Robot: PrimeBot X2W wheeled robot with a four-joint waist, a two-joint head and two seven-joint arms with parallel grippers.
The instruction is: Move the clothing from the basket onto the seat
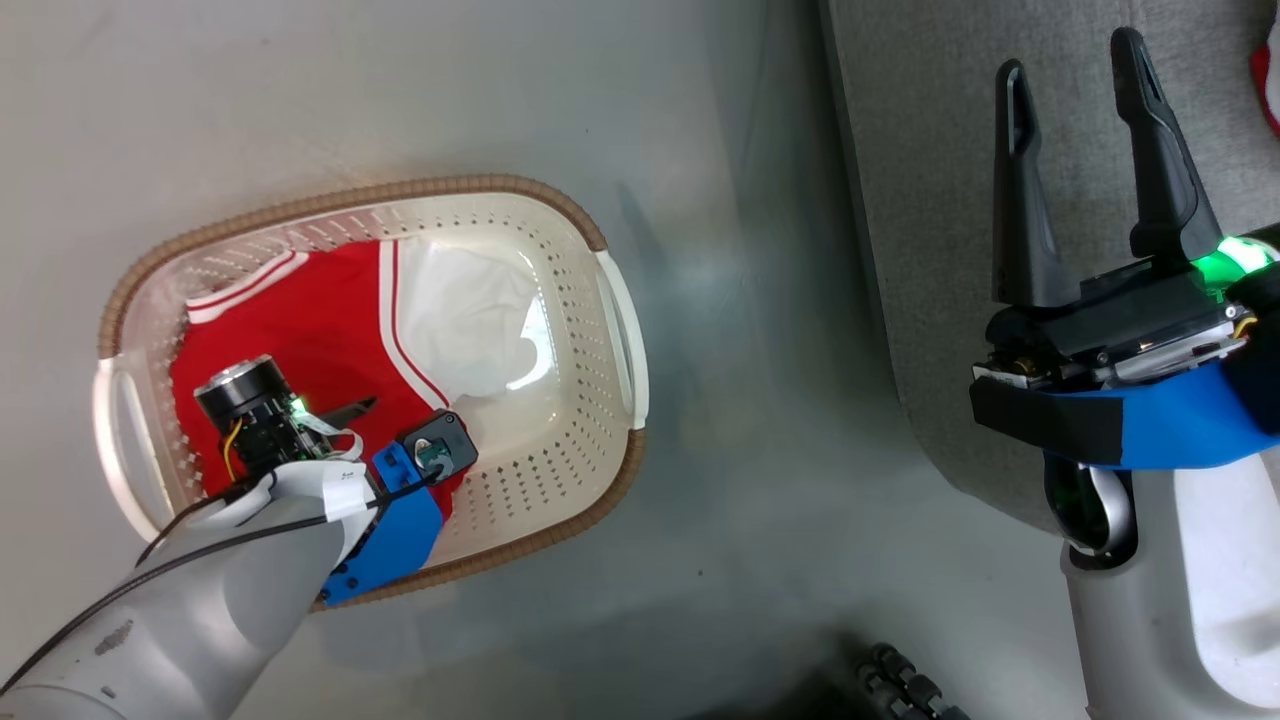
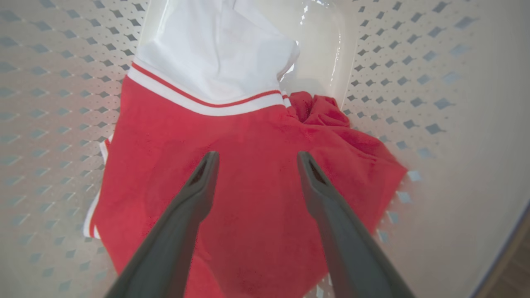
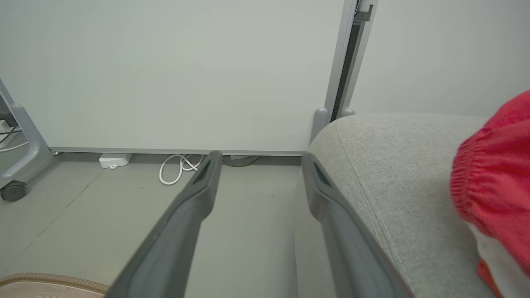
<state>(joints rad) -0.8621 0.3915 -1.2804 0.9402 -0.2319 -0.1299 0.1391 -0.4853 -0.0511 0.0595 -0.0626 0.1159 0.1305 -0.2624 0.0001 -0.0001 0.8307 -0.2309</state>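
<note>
The basket [image 1: 615,330] stands on the floor, cream with a brown rim. A piece of the clothing [image 1: 300,330], red with a white panel and striped trim, lies spread in its bottom. My left arm reaches down into the basket. My left gripper [image 2: 254,159] is open, its tips just above the red cloth [image 2: 248,136], holding nothing. One of its fingers [image 1: 350,408] shows in the head view. The seat [image 1: 930,150] is at the right. My right gripper [image 1: 1080,120] is open and empty over the seat's edge [image 3: 393,165]. Another red garment [image 3: 497,165] with an elastic waistband lies on the seat.
Bare grey floor [image 1: 760,420] lies between basket and seat. A wall [image 3: 165,74] stands behind, with a white cable [image 3: 178,167] and a small white box [image 3: 115,159] at its foot. A caster [image 3: 12,190] of a grey frame is at the left. A black ribbed wheel [image 1: 910,685] shows near my base.
</note>
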